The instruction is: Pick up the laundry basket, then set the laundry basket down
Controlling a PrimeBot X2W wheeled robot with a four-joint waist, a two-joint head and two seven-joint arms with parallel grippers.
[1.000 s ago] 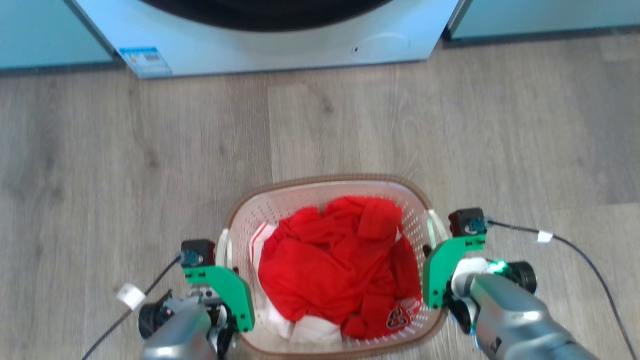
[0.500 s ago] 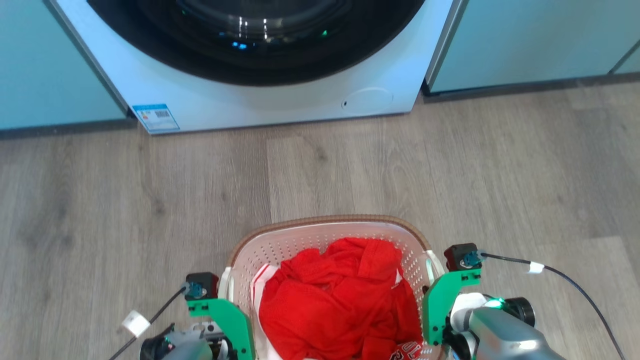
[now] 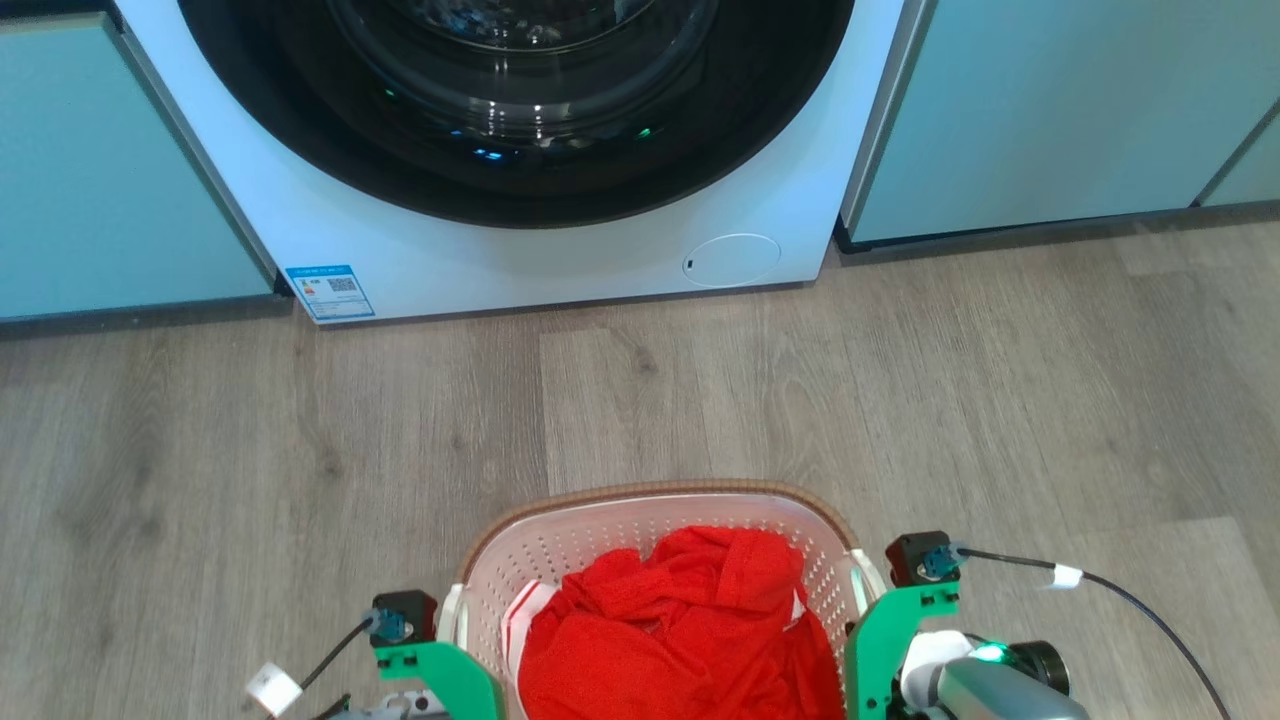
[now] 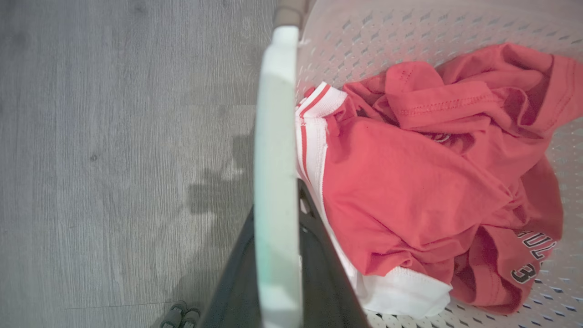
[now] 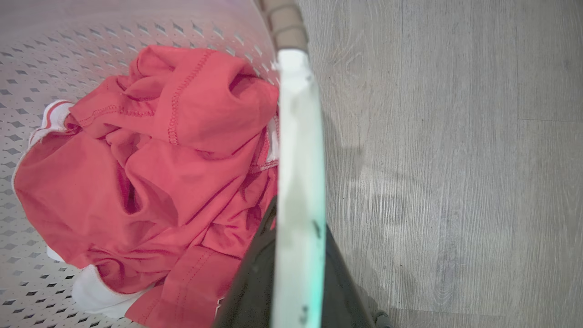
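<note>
Two handles [image 4: 275,91] are being pinched: the left gripper [image 4: 278,218] is clamping the 9 o'clock one on the basket [image 3: 650,492], the right gripper [image 5: 298,218] the 3 o'clock one. In the head view the basket is sitting at 6 o'clock, the washer [image 3: 500,265] at 12. Arms moving unevenly could be tilting it, working a thin handle loose.

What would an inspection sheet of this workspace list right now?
Surface: grey wood-look floor.
Job's things: laundry basket, white, perforated, brown rim, in front of the washing machine and apart from it; red garment with white trim inside.
Clutter: nothing seen.
Grippers: left gripper shut on its left handle; right gripper shut on its right handle.
Cables: left cable and right cable, black, each with a white tag, run outward from the wrists, away from the basket.
Surroundings: white washing machine with dark round door; teal cabinets on both sides.
</note>
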